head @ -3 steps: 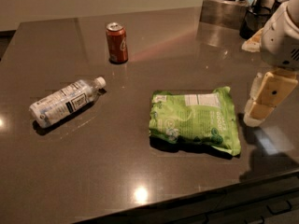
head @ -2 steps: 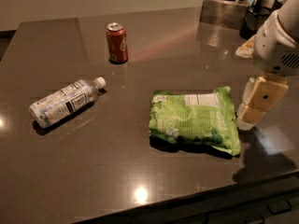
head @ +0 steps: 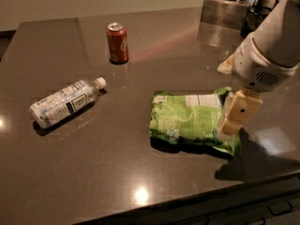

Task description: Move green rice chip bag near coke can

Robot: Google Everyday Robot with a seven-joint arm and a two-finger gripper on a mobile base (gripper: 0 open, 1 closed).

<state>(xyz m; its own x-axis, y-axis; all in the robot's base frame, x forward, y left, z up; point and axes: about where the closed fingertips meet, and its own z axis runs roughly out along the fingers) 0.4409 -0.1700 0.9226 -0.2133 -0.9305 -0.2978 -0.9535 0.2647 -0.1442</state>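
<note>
The crinkly bright-green snack bag is laid long-axis left-right; the gripper, fully open, is positioned at its right end.

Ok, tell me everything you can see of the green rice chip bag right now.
The green rice chip bag is a bright-green, crinkly, pillow-shaped packet with a white label panel near its far edge and pale print. It lies flat on the dark table, right of centre, apart from the coke can and water bottle. The gripper is at its right edge, overlapping it; contact can't be confirmed.
</note>
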